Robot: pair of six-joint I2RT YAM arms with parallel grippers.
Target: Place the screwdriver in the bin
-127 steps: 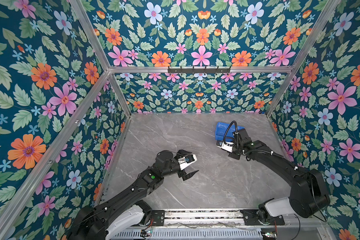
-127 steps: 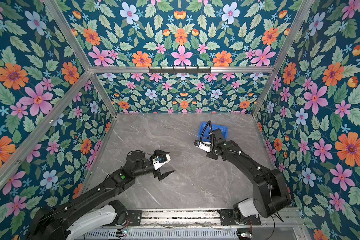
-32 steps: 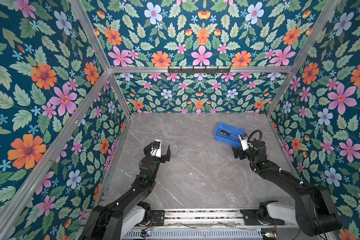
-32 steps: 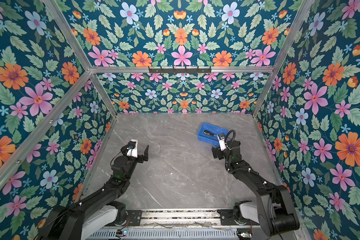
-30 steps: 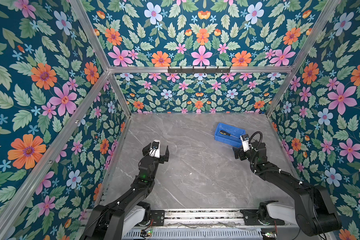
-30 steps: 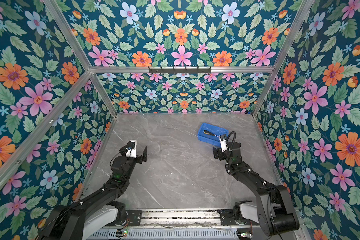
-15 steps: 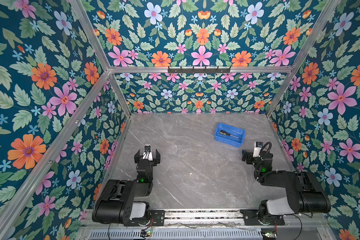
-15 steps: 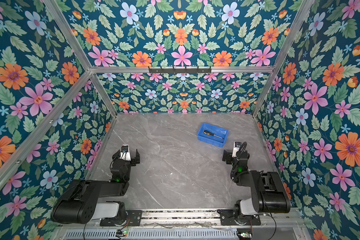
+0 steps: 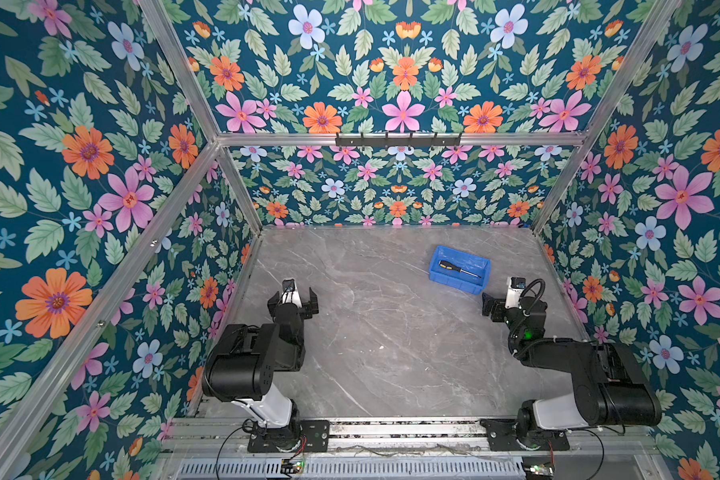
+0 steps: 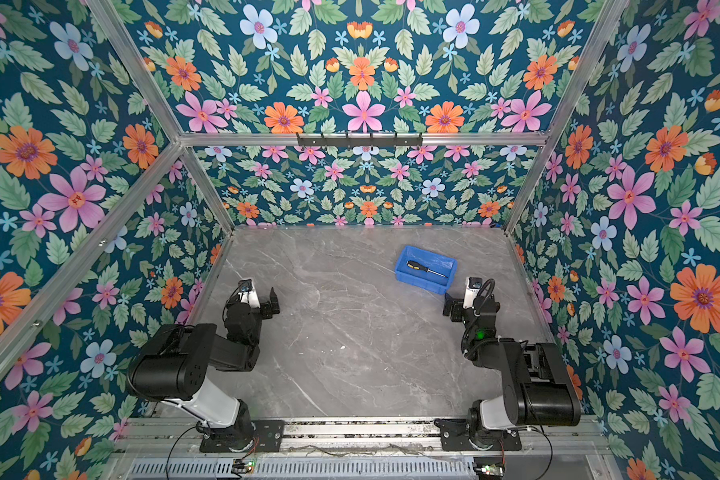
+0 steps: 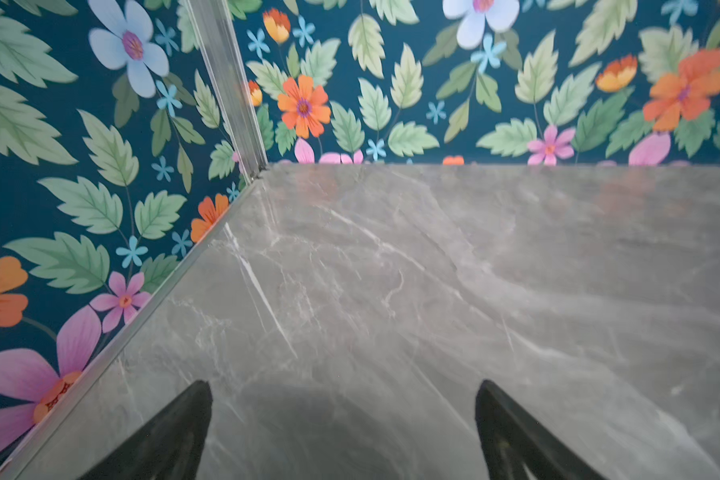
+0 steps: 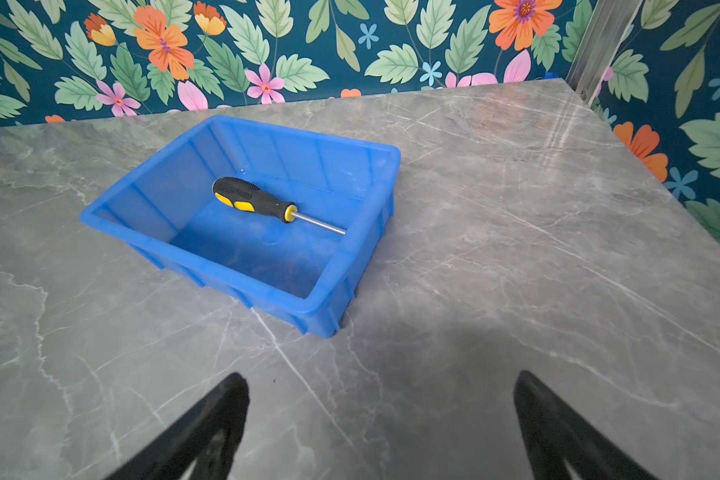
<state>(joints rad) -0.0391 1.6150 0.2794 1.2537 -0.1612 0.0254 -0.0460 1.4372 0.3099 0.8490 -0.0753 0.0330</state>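
Both top views: yellow-and-black-handled screwdriver lies flat inside low blue plastic bin, just beyond right gripper (apart, not touching).
Right wrist: jaws spread wide, empty; bin ahead on grey marble table.
Left wrist: left gripper wide, empty.

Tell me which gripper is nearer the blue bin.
Right. The right gripper hangs open just short of the bin; the left gripper is far across the table.

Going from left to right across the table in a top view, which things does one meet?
left gripper, jaws open → bin, with the screwdriver lying inside it → right gripper, jaws open
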